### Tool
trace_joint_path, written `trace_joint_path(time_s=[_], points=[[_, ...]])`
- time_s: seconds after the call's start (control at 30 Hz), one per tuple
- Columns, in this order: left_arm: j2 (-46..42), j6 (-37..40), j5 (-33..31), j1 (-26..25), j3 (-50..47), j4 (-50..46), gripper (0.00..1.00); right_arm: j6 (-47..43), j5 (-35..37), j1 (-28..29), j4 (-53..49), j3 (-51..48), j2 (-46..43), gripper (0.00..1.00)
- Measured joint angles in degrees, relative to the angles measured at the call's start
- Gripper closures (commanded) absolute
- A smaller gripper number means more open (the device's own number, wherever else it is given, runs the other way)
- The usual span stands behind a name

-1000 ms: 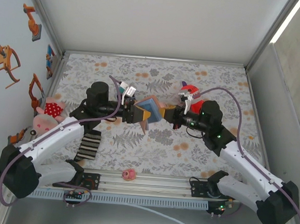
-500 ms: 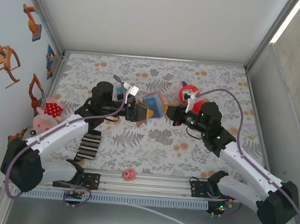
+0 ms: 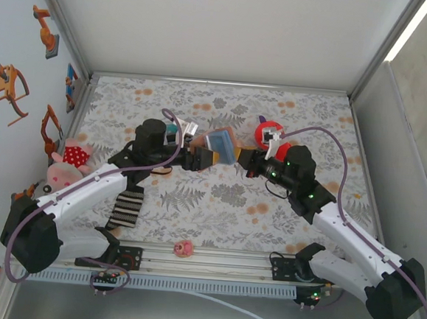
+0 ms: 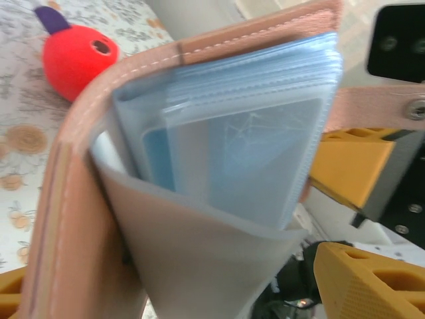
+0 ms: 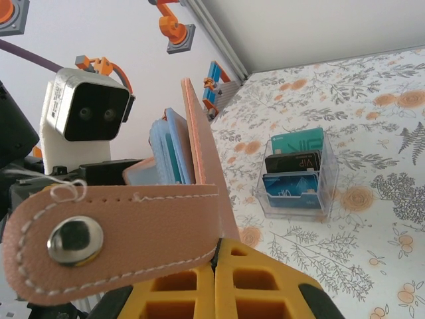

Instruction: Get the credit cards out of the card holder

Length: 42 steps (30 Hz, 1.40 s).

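Note:
The card holder, tan leather with pale blue plastic sleeves, hangs open above the mat between my two arms. My right gripper is shut on the edge of its leather cover, and the snap tab hangs in front of the fingers. My left gripper stands open, its yellow fingers wide on either side of the cover and a frosted sleeve. A blue credit card shows through the sleeves. A teal card edge sits in them too.
A clear stand on the mat holds three cards: teal, black and blue. A red ball toy lies behind my right gripper. A striped sock, a pink plush and a small pink piece lie left and near.
The holder and both grippers have shifted slightly right and towards the back. My left gripper's fingers have moved in around the holder's open leaves.

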Motion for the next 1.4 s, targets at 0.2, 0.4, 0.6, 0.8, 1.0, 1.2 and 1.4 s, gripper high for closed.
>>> trace_joint_path(time_s=[0.2, 0.4, 0.6, 0.8, 1.0, 1.2, 1.4], points=[[0.0, 0.9, -6.6, -1.2, 0.8, -1.4, 0.39, 0.0, 0.0, 0.0, 0.0, 0.0, 0.0, 1.00], [-0.1, 1.7, -10.0, -1.3, 1.0, -1.9, 0.60, 0.0, 0.0, 0.0, 0.0, 0.0, 0.0, 1.00], [-0.4, 1.7, -11.4, -1.3, 1.0, -1.9, 0.73, 0.0, 0.0, 0.0, 0.0, 0.0, 0.0, 1.00], [-0.7, 1.7, -12.0, -1.3, 1.0, -2.1, 0.88, 0.0, -0.1, 0.0, 0.0, 0.0, 0.0, 1.00], [-1.5, 1.9, -10.8, -1.2, 1.0, -2.3, 1.00, -0.1, -1.0, 0.0, 0.0, 0.0, 0.0, 0.89], [-1.8, 1.9, -7.6, -0.8, 1.0, -1.7, 1.00, -1.1, -2.3, 0.0, -1.0, 0.5, 0.1, 0.77], [-1.8, 1.8, -4.2, -0.4, 1.0, -1.0, 1.00, -2.2, -2.3, 0.0, -2.2, 1.5, 0.1, 0.72]])
